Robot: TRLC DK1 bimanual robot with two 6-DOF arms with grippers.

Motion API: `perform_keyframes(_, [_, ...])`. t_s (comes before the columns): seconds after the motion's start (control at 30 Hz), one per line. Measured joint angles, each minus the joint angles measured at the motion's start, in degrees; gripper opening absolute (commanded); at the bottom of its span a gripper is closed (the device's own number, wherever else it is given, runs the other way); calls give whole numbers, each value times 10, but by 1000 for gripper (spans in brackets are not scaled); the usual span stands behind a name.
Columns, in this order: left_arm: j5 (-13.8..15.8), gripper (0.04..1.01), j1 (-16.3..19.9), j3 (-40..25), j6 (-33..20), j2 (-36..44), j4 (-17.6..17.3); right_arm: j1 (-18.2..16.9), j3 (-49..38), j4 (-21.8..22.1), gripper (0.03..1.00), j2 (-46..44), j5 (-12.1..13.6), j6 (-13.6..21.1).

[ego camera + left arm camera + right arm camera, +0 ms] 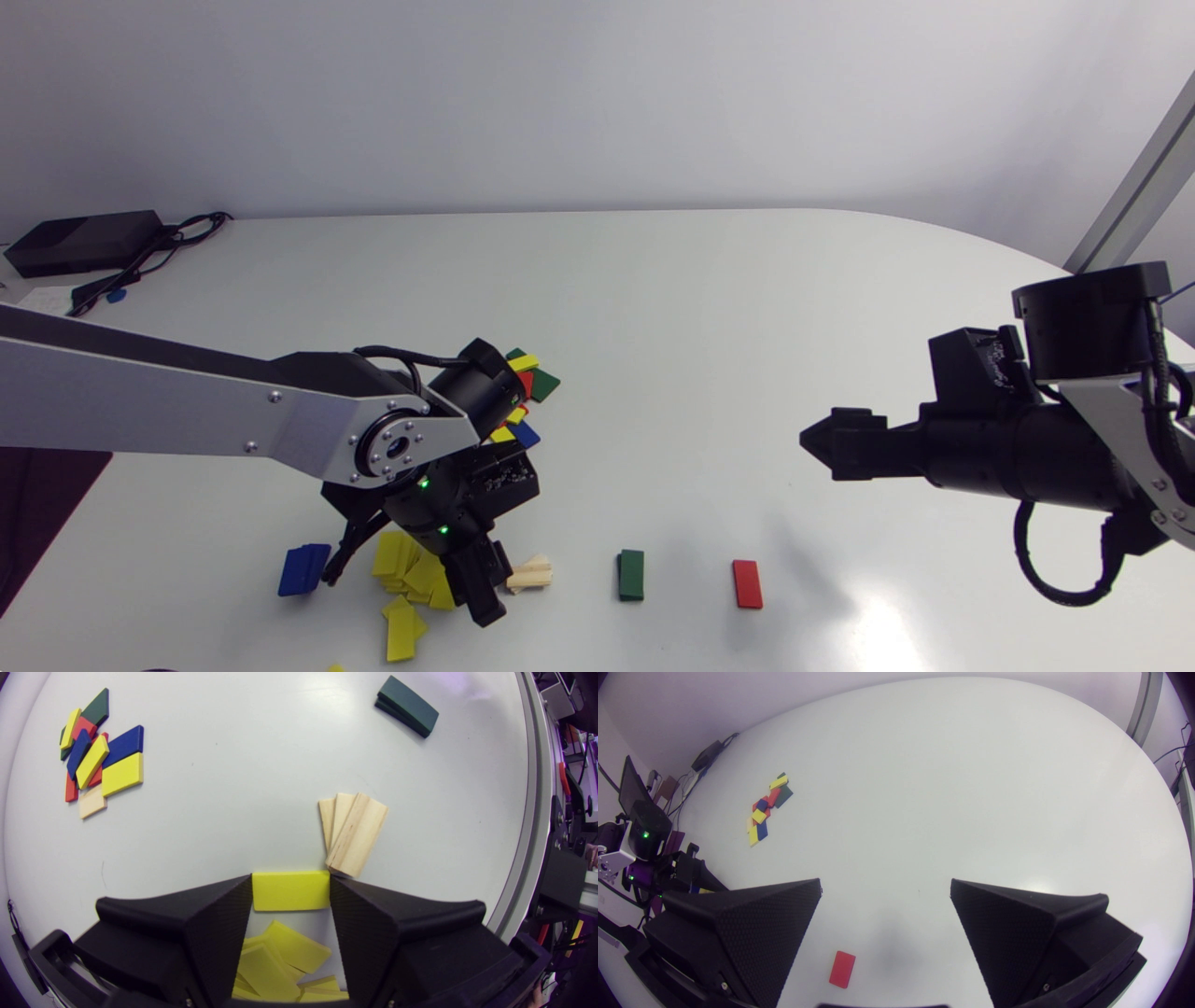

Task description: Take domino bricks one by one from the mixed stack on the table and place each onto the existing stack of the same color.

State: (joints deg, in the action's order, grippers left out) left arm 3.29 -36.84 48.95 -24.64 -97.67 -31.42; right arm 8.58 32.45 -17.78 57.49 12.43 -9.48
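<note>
In the left wrist view my left gripper is shut on a yellow brick, one finger against each short end. It is held just above the scattered yellow pile. The head view shows that gripper pointing down at the front of the table beside the yellow pile. The mixed stack lies behind the left arm, partly hidden by it. My right gripper hangs open and empty over the table's right half, above and behind the red brick.
Along the front lie a blue stack, a fanned wooden stack, a green stack and the red brick. A loose yellow brick lies nearer the front edge. A black box with cables sits far back left.
</note>
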Motion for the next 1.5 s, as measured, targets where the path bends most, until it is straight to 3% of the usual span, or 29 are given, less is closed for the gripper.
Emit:
perform_keyframes(0.3, [-1,330,24,0,-15,55,-35,0,0,0,974,0,0,0])
perform_keyframes(0.7, [-7,331,21,0,-15,104,-63,0,0,0,974,0,0,0])
perform_keyframes(0.97, [0,333,-7,-34,-15,100,-30,0,0,0,974,0,0,0])
perform_keyframes(1.5, [30,333,0,-45,-42,85,-8,0,0,0,974,0,0,0])
